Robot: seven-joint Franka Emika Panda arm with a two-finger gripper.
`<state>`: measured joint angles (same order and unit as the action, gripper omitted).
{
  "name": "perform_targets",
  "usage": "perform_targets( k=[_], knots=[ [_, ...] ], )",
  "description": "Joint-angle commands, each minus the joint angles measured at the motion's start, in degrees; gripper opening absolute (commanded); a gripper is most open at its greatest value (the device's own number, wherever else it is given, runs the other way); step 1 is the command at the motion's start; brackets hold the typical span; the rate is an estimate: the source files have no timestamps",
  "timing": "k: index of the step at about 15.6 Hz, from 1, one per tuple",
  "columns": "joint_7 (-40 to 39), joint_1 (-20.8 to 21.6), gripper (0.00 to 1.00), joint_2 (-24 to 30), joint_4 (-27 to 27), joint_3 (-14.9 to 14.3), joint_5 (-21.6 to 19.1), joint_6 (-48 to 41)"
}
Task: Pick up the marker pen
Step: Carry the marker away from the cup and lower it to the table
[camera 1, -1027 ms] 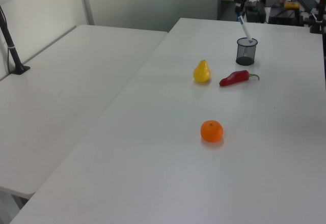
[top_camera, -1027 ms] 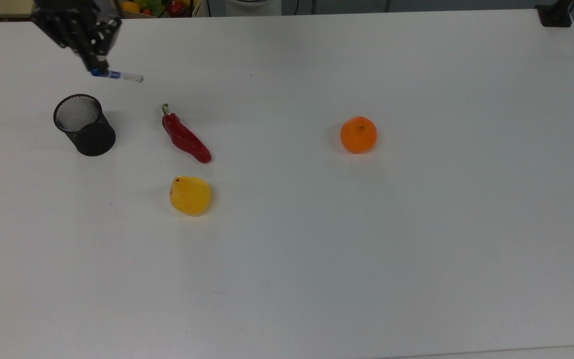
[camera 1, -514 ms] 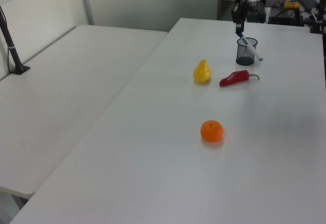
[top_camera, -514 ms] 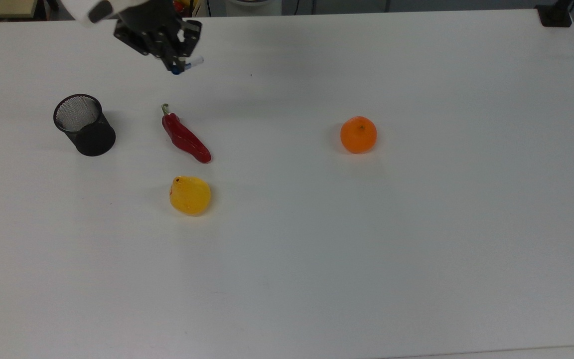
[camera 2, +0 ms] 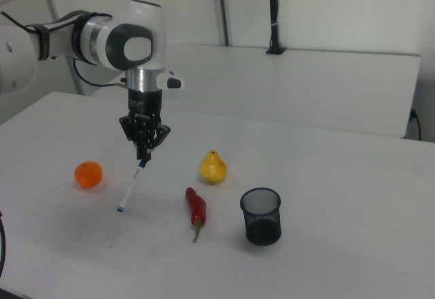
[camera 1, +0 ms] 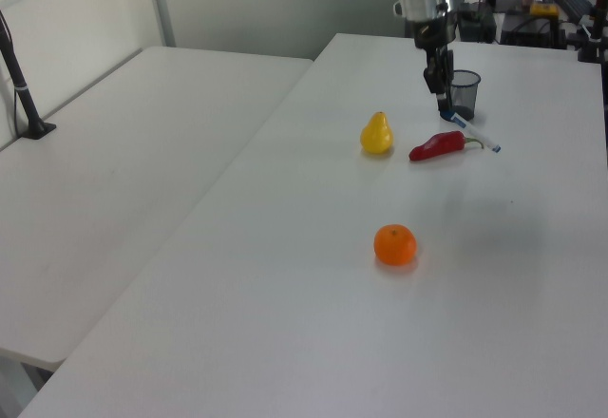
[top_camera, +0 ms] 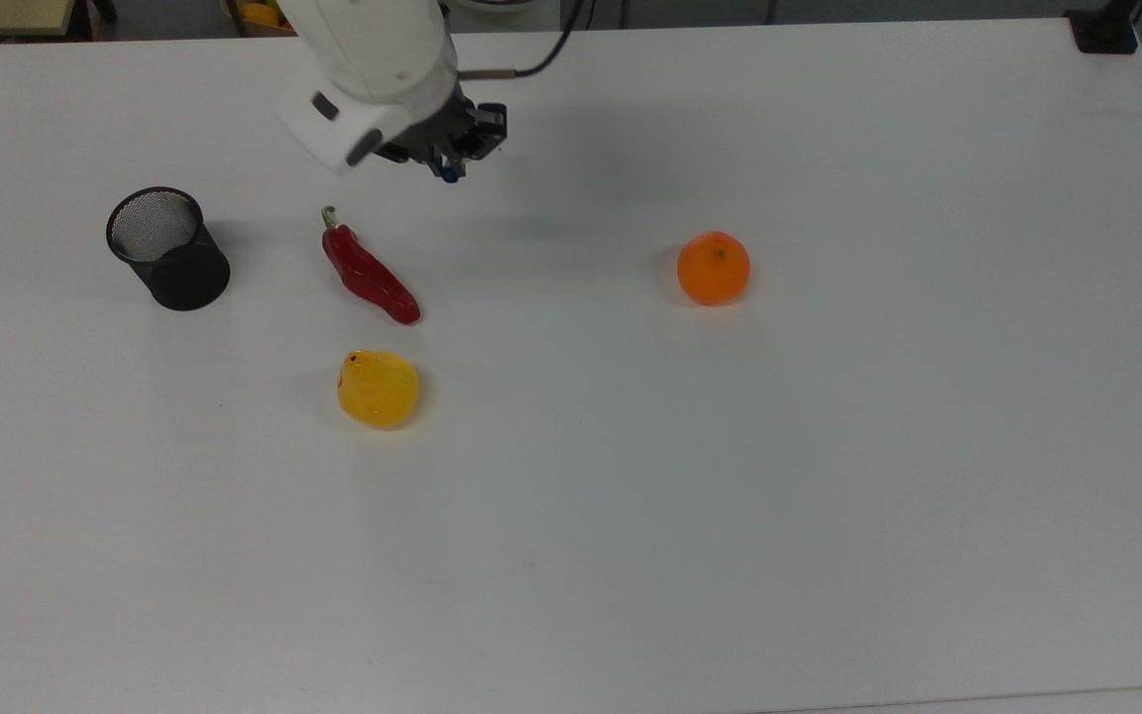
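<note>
Gripper (camera 2: pixel 143 155) pinching the marker pen (camera 2: pixel 130 186) by its blue cap, pen hanging tilted above the table (camera 2: pixel 326 244); top view hides its barrel behind the arm.

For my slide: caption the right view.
Gripper holds the marker pen aloft between orange and red chili.

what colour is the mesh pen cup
Black, a see-through wire mesh cup, shown best in the right view, standing upright beside the red chili.
</note>
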<state>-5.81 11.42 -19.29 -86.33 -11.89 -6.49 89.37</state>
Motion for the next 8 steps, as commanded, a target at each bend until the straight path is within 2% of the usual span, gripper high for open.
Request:
perform_targets(
  k=[1, 8],
  knots=[
    [0.01, 2.55, 0.0, -2.85, -0.77, 0.46, 2.1, -1.31],
    [1.33, 3.7, 0.0, -8.57, -2.44, 4.15, 6.84, -0.61]
  ],
)
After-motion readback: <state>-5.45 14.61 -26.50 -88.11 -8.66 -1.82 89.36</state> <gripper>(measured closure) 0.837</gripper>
